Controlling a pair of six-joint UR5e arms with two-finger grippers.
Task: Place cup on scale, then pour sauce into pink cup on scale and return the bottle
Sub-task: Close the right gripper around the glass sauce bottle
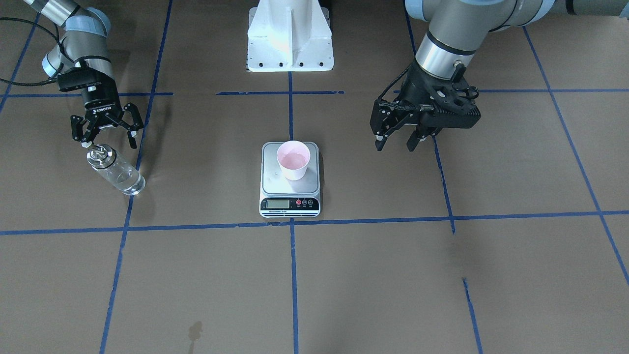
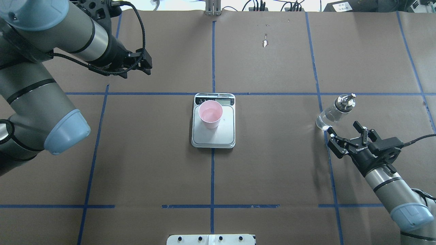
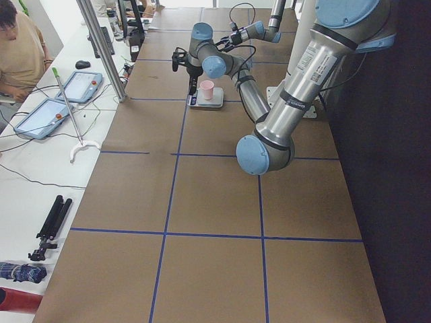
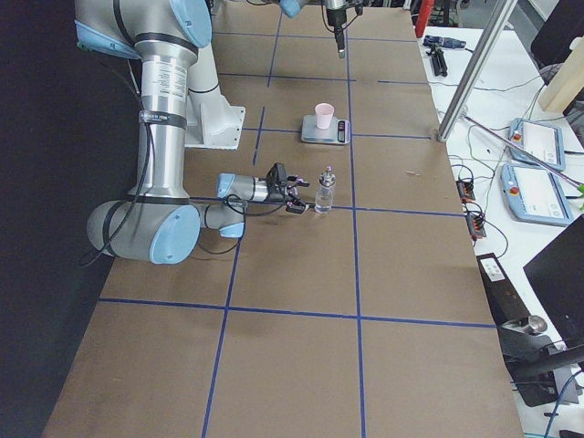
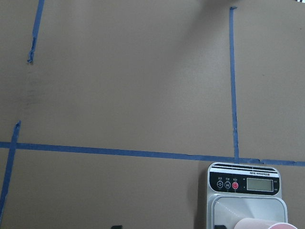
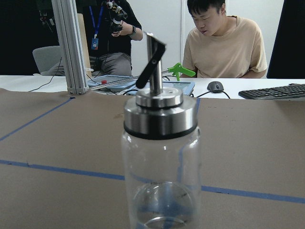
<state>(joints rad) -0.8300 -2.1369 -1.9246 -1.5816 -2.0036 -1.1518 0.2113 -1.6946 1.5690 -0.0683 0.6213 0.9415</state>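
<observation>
The pale pink cup stands on the silver-grey scale at the table's middle; both also show in the overhead view, cup on scale. The clear glass bottle with a metal cap and spout stands upright on the table, with a little clear sauce at its bottom. My right gripper is open and empty just behind the bottle, not touching it. My left gripper is open and empty, hovering above the table well to the side of the scale.
The white robot base stands behind the scale. Blue tape lines cross the brown table. A small wet mark lies near the operators' edge. Operators, tablets and a keyboard are beyond the far table edge.
</observation>
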